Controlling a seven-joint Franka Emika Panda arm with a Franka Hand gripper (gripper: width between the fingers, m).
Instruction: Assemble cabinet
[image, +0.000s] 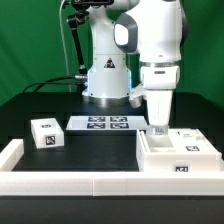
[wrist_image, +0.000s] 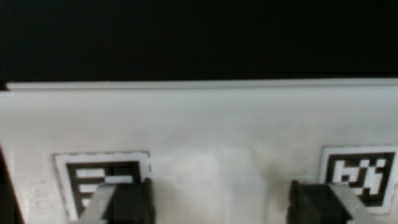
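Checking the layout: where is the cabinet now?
The cabinet sits at the exterior view's right, by the front rail, under the gripper.

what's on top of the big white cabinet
Only the gripper, open, hanging over the cabinet, and square tags on its white panel. The spot under the fingers is covered, so contact cannot be told.

You have one cabinet, one small tagged white block well apart from the cabinet, one marker board near it, and one arm; two tags show in the wrist view.
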